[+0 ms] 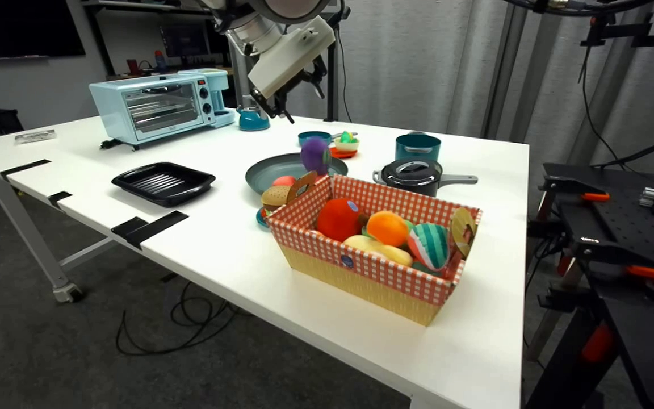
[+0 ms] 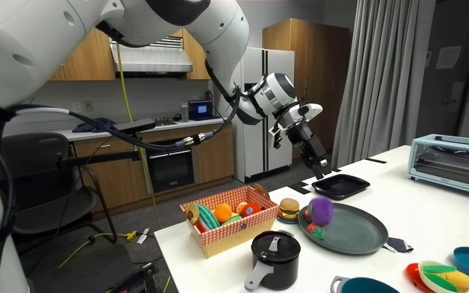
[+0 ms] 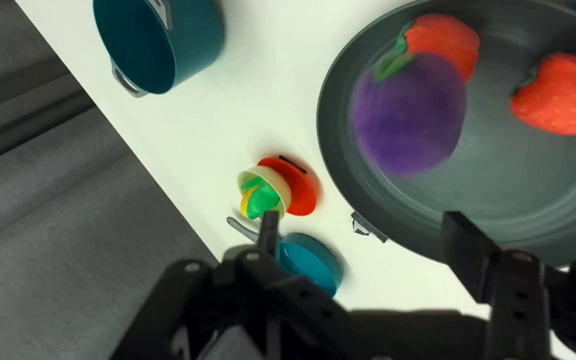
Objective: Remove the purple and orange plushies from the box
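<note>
Poised with the tool (image 3: 362, 221) spread apart and empty, likely bound next for the round orange plushie (image 2: 222, 213), lower and to the left from there in an exterior view, inside the checkered box (image 2: 234, 239); with the purple plushie (image 3: 410, 115) outside, blurred over the pan (image 3: 508, 175), perhaps airborne.

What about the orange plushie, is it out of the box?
No: in both exterior views the orange plushie sits inside the checkered box.
</note>
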`<action>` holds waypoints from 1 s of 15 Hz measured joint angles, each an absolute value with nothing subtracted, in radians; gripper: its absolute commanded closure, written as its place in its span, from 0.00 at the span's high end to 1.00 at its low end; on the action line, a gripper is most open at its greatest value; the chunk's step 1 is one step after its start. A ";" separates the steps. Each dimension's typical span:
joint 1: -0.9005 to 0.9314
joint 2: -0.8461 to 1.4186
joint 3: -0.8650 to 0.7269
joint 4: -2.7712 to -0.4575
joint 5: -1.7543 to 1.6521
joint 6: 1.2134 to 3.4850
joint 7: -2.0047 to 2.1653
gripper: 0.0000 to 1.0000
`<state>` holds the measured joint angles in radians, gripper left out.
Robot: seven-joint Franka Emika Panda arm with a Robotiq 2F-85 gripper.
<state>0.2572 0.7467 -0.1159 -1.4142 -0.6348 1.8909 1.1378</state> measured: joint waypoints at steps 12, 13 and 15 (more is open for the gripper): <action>0.261 0.748 -0.078 -1.415 -0.553 1.892 1.135 1.00; 0.265 0.747 -0.075 -1.420 -0.543 1.892 1.135 1.00; 0.275 0.746 -0.074 -1.431 -0.537 1.892 1.136 1.00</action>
<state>0.2752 0.7457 -0.0739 -1.4305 -0.5368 1.8923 1.1363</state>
